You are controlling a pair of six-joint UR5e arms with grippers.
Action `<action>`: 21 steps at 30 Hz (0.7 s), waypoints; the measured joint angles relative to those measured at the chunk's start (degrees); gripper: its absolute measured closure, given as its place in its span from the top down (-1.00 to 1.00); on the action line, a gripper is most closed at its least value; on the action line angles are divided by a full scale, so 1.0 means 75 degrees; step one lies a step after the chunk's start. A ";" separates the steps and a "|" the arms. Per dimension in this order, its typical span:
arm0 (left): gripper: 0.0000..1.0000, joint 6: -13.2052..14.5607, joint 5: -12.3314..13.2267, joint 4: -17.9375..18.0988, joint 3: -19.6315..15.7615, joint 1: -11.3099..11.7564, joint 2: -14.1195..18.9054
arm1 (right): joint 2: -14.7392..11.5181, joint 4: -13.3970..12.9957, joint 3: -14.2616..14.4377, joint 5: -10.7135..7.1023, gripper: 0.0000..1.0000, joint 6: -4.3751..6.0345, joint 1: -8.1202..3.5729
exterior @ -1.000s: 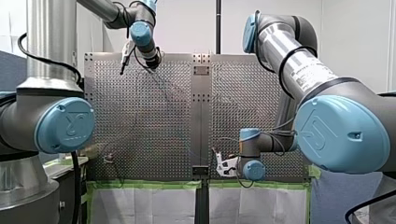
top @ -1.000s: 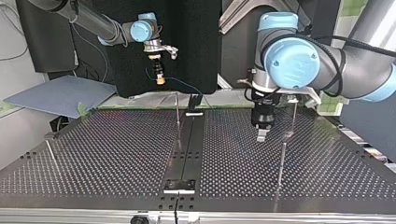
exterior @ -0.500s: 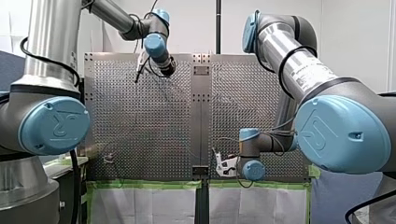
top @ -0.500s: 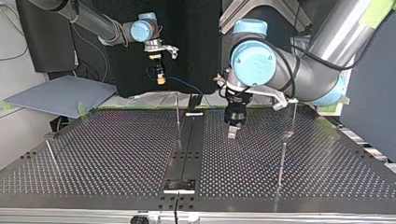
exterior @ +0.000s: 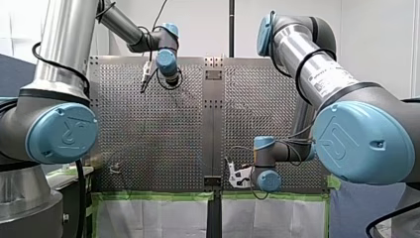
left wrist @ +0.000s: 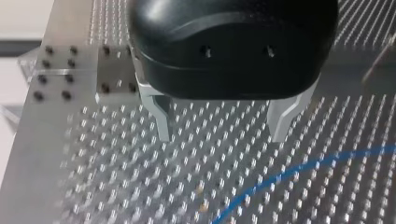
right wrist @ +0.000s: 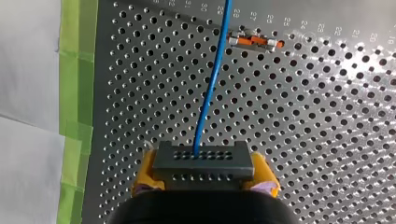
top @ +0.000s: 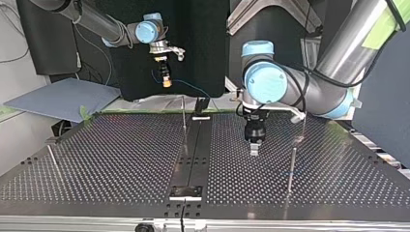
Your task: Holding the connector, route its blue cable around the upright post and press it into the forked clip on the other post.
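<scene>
Dark rectangular connector [right wrist: 204, 161], clamped in my right gripper's [right wrist: 204, 175] yellow pads [right wrist: 145, 171], hangs above the perforated metal table's [top: 121, 159] top-view far edge, leaving its thin blue cable [right wrist: 211, 84] free for routing; my left gripper [left wrist: 221, 135] hovers mid-table, fingers [left wrist: 161, 116] apart.

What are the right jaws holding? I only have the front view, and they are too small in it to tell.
Observer: In the right wrist view, the right jaws are shut on the dark connector, with a yellow pad on either side of it.
Operator: Where does the cable go from there?
Observer: The blue cable leaves the connector's face and runs ahead over the perforated table.
Operator: And the left jaws?
Observer: The left wrist view shows the left jaws open and empty, with the blue cable passing ahead of them.
</scene>
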 joint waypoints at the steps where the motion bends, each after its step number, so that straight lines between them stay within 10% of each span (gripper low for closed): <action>1: 1.00 -0.0005 0.0003 0.0072 -0.0001 0.0066 -0.0006 | 0.0000 -0.0003 -0.0001 0.0000 -1.00 0.0000 0.0002; 21: 1.00 0.0122 0.0074 0.0810 0.0008 0.0280 -0.0305 | 0.0006 0.0001 0.0000 0.0000 -1.00 0.0000 0.0017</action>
